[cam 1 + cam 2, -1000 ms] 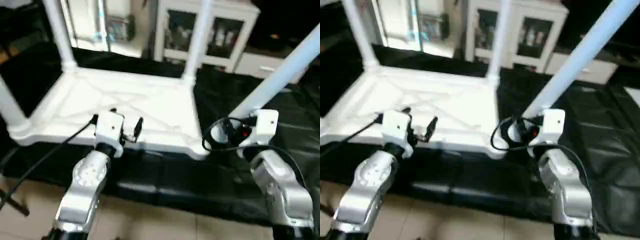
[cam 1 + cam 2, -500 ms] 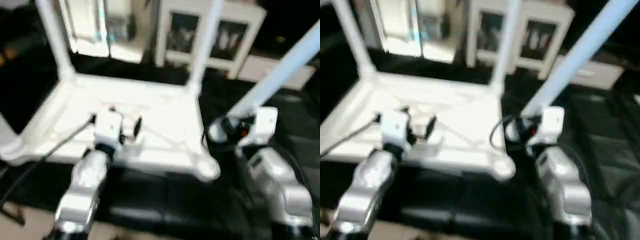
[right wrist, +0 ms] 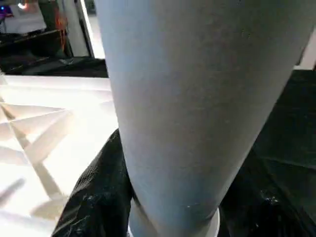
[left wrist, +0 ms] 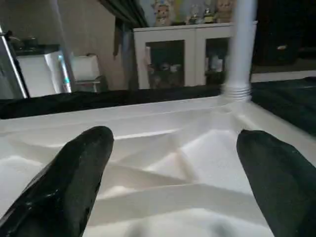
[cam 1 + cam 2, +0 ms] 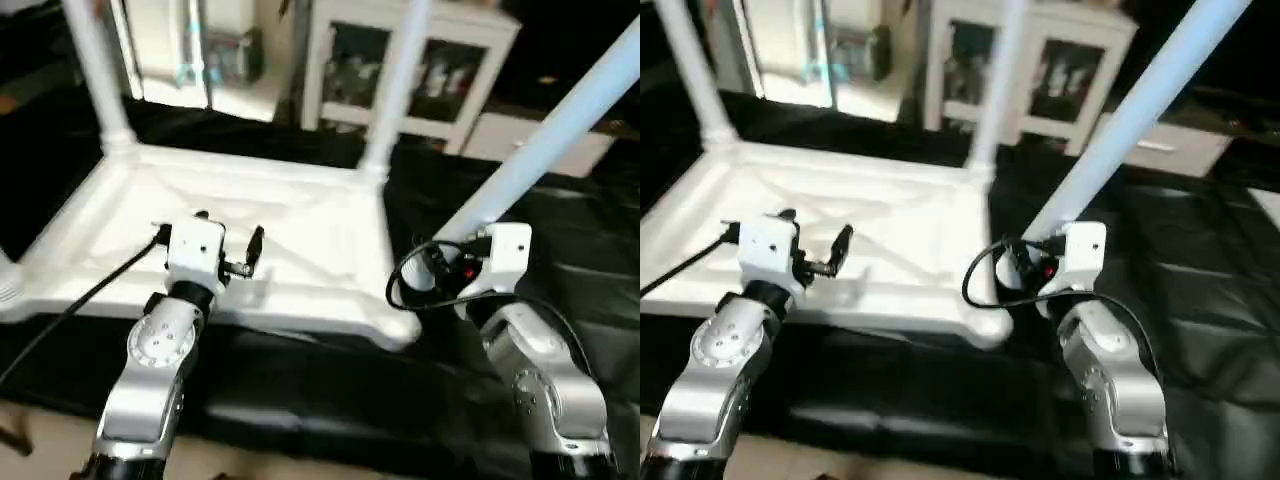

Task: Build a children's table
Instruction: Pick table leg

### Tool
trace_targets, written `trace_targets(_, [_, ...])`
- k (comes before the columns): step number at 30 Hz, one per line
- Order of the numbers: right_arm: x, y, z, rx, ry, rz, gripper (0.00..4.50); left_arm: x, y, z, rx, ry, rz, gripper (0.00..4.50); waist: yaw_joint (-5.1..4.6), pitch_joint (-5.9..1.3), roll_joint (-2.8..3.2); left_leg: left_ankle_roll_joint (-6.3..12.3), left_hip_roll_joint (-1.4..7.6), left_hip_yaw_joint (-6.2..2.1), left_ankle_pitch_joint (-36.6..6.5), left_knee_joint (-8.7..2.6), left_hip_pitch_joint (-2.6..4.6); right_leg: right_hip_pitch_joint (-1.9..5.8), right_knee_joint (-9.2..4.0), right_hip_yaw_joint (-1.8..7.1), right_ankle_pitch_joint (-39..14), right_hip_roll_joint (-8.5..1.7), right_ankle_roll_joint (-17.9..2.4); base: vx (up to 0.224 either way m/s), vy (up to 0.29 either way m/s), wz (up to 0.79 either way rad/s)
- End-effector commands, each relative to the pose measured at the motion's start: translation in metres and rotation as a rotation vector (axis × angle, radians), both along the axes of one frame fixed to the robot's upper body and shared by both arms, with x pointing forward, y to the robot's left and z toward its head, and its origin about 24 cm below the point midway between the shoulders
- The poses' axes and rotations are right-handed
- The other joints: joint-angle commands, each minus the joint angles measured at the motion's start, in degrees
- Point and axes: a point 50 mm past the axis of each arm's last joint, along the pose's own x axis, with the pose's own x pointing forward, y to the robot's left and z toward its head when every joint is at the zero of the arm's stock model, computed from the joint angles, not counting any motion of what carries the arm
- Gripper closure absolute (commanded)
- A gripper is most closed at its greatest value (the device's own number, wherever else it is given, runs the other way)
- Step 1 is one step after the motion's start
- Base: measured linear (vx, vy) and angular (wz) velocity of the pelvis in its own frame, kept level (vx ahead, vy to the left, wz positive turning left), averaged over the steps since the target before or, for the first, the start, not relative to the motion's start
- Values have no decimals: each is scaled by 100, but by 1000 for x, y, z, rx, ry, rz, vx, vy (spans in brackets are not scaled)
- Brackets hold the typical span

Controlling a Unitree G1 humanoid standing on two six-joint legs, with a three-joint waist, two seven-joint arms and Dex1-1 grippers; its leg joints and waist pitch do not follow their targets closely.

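Observation:
The children's table lies upside down on a black cloth, its white ribbed top facing up. One leg stands at the far left corner, another at the far right, and the foot of a third shows at the near left. My right gripper is shut on the fourth leg, which slants up to the right with its lower end close beside the near right corner. The black fingers flank that leg. My left gripper hangs open over the top's near edge, its fingers wide apart.
A white cabinet with glass doors stands behind the table. The black cloth spreads out to the right. A black cable trails from my left wrist across the near edge. Pale floor tiles show at the near left.
The whole picture has shifted and tilted, so the camera has moved. Both arms keep much the same stance; the right gripper still holds the slanted leg and the left stays open.

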Motion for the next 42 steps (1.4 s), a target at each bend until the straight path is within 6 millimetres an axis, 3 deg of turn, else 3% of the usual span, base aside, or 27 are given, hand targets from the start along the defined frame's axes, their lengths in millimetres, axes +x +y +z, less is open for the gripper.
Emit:
trace_targets(1, [-1,-6,7,-2,-25,-20,261,3,-5,2,7,0,-17,0,162,-139,-60,771,-495,475,-1774,1226,221,-146,-1516,306,-3757,-750,-1632,-146,-274,7])
trace_targets(2, [-1,-6,7,-2,-25,-20,261,3,-6,2,10,1,-18,0,162,-157,-164,769,-414,405,-1596,1313,-210,229,-1314,456,-3978,-835,-1234,-89,-225,-16])
trace_targets(3, [0,-6,7,-1,-25,-21,261,3,-6,2,12,2,-17,0,167,-180,-166,749,-446,384,-1585,1281,-270,335,-1274,439,-3847,-822,-987,-35,-206,-9])
trace_targets(4, [0,-6,7,-1,-25,-21,261,3,-6,2,12,4,-16,0,195,-239,-120,893,-510,360,-1718,992,-66,312,-1291,488,-3142,-700,-768,-35,-206,-9])
trace_targets(5, [0,-6,7,-1,-24,-22,261,3,-6,-1,-19,32,-16,0,157,-309,93,1084,-407,271,-1427,537,101,371,-1395,387,-2672,-512,-333,-81,-202,23])
trace_targets(6, [0,-5,8,0,-24,-21,261,3,-6,-3,-54,62,-18,0,113,-368,341,1450,559,-352,-646,-186,436,179,-1116,-36,-1886,-253,688,-83,-212,14])
trace_targets(7, [0,-5,8,1,-24,-21,261,3,-5,-4,-51,68,-12,0,45,-415,377,1859,1476,-881,-181,-509,551,-17,-362,-14,-1516,-400,1018,-83,-212,14])
trace_targets(8, [0,-5,8,1,-24,-20,261,3,-5,-3,-43,66,-8,0,29,-353,245,2410,1320,-541,392,-364,549,-440,268,408,-505,-653,785,-64,-185,13])
trace_targets(9, [0,-5,8,1,-23,-19,261,3,-4,-3,-32,59,-6,0,60,-377,66,2172,281,38,809,227,525,-570,-270,801,700,-843,319,-25,-116,30])
trace_targets(10, [0,-4,8,4,-23,-18,261,4,-3,-2,-18,50,3,0,91,-379,-151,1873,-260,244,394,401,260,-277,-519,1004,461,-833,837,-25,-116,30])
trace_targets(11, [0,-3,8,7,-22,-15,261,4,0,-2,-7,54,31,0,418,-433,-71,1191,-191,-125,-726,935,-358,369,-884,1633,-323,-1832,1206,-53,-117,15])
trace_targets(12, [0,-3,7,7,-21,-15,261,4,0,-2,-5,55,36,0,428,-344,-156,615,-286,-258,-872,1055,-386,228,-918,1592,-705,-1692,1417,-95,-99,-13])
trace_targets(13, [0,-2,7,12,-19,-6,261,4,2,-2,-10,56,43,0,424,-289,-181,423,-349,-272,-725,992,-381,255,-905,1364,-1017,-1522,1387,-95,-99,-13])
trace_targets(14, [0,-1,7,15,-17,-1,261,4,1,0,-16,39,32,0,451,-216,-145,200,-412,-227,-304,755,-201,128,-991,1105,-1710,-1219,1082,-82,-24,-10])
trace_targets(15, [0,0,7,17,-15,7,261,4,1,1,-16,38,24,0,442,-214,-76,199,-355,-223,-121,549,-113,131,-1021,1000,-2004,-1137,729,-80,55,4])
trace_targets(16, [0,1,7,17,-15,11,261,5,1,2,-17,35,19,0,400,-159,76,245,-211,-159,-122,64,139,89,-1111,735,-2615,-890,53,-80,55,4])
trace_targets(17, [0,2,7,21,-14,17,261,5,1,3,-11,30,4,0,249,-39,228,281,-13,-155,-1498,-431,227,-15,-987,412,-2762,-446,-114,-95,124,6])
trace_targets(18, [0,2,7,22,-13,18,261,5,1,4,-6,28,-1,0,149,-153,401,-43,210,-257,-2952,-617,302,44,-777,383,-1986,-302,-97,-84,137,6])
trace_targets(20, [0,3,7,22,-13,23,261,5,1,4,-4,25,-3,0,89,-174,487,-333,251,-308,-3272,-742,244,181,-725,385,-562,-361,-200,-69,129,6])
trace_targets(21, [0,2,7,21,-12,24,261,5,1,5,-4,22,-8,0,80,-150,466,-354,221,-274,-3233,-755,225,192,-768,391,-420,-392,-215,-38,112,3])
trace_targets(25, [0,2,7,18,-9,22,261,4,0,5,-12,24,-9,0,72,-153,304,-390,91,-56,-2847,-664,161,168,-983,500,-1676,-599,32,-15,48,1])
trace_targets(30, [2,-2,7,-5,-8,21,261,1,-8,-1,-22,74,-126,0,105,-208,252,-259,105,54,-1834,-615,74,143,-909,537,-1120,-619,-51,0,0,0])
trace_targets(32, [3,-5,8,-9,-10,14,261,-1,-13,-2,-28,85,-200,0,121,-242,270,-229,115,70,-1523,-588,81,141,-864,534,-747,-602,-142,0,0,0])
trace_targets(33, [6,-10,10,-8,-16,21,261,-4,-21,-5,1,109,-345,0,142,-277,214,-131,83,118,-1028,-549,43,162,-795,537,-134,-588,-263,0,0,0])
trace_targets(37, [7,-17,16,-18,-31,123,261,-2,-28,-11,137,172,-702,0,219,-341,195,309,22,227,-11,-464,65,176,-697,543,858,-546,-451,0,0,0])
trace_targets(39, [7,-20,18,-23,-32,158,261,2,-27,-12,189,204,-777,0,210,-305,207,459,40,252,19,-465,43,172,-673,558,926,-568,-556,0,0,0])
trace_targets(42, [4,-25,22,-35,-35,240,261,9,-26,-11,224,278,-911,0,220,-287,223,356,88,268,-416,-498,90,166,-712,550,388,-585,-699,0,0,0])
